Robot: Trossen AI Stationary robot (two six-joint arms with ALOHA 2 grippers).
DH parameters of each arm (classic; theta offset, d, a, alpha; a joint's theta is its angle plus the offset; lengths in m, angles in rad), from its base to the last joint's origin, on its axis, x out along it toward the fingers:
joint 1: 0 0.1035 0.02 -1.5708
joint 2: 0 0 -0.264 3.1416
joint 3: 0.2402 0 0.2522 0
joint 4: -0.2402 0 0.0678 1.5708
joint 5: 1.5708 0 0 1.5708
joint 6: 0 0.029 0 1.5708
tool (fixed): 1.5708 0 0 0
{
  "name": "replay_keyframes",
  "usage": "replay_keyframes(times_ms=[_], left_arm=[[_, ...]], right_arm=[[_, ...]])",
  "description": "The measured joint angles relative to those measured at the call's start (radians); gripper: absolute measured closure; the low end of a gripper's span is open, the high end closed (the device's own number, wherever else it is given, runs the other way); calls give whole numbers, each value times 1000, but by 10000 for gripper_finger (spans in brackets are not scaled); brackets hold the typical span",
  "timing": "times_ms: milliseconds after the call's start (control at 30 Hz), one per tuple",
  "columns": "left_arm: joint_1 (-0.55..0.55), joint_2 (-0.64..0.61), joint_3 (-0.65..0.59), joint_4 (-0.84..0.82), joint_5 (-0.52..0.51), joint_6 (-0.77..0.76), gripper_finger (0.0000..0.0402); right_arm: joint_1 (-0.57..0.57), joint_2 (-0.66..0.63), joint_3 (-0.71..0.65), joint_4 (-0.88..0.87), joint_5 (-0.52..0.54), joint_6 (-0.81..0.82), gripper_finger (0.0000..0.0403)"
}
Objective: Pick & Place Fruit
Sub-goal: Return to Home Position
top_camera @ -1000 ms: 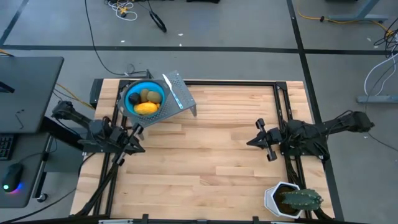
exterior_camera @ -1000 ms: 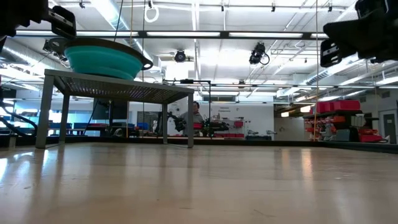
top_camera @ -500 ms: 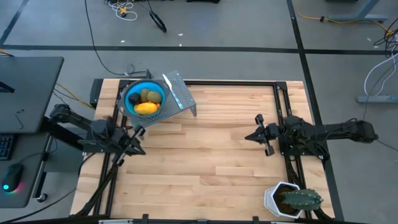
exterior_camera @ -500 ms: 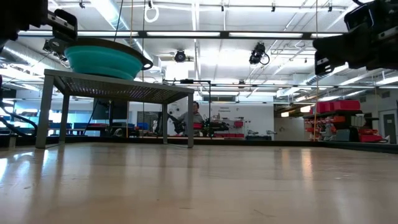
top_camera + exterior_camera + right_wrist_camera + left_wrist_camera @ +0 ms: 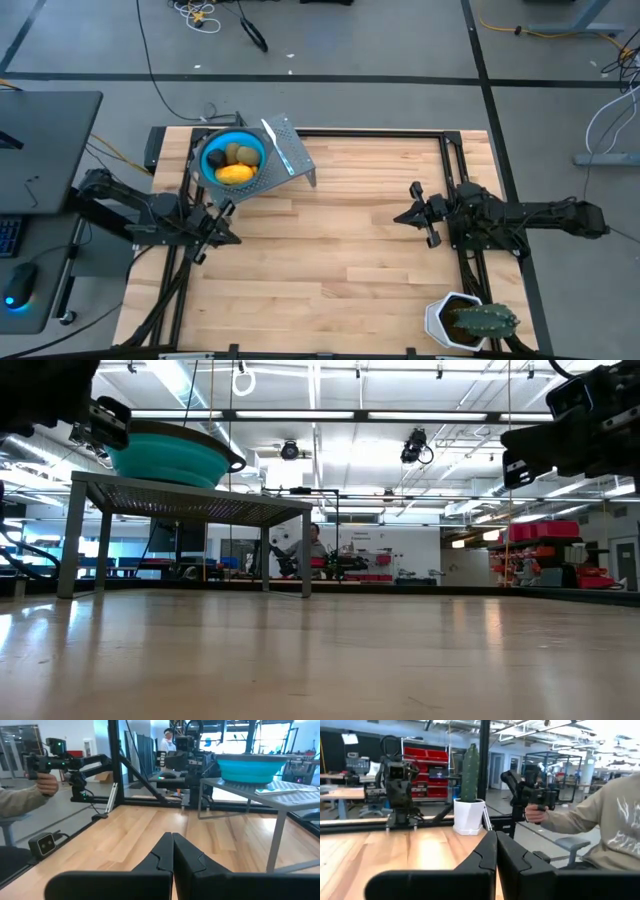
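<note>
Blue bowl (image 5: 207, 160) on the metal shelf (image 5: 300, 162) held the fruit (image 5: 234, 164), while the left gripper (image 5: 495, 840) and right gripper (image 5: 172, 839) hovered at opposite table edges, fingers pressed together.

The 2 dark jointed arms reach toward each other well above the table; the left gripper (image 5: 228, 238) and the right gripper (image 5: 400, 217) are well apart, each with its fingers (image 5: 485, 857) pressed together.
</note>
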Motion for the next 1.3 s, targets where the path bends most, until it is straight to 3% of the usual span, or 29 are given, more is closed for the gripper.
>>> replay_keyframes(times_ms=[233,533,1300], left_arm=[[6,0,0,3,139,-18,394],[6,0,-18,27,59,-28,391],[6,0,-19,7,96,-17,386]], right_arm=[[0,1,0,-16,1,3,402],[0,1,0,-13,10,2,402],[0,1,0,-16,1,3,402]])
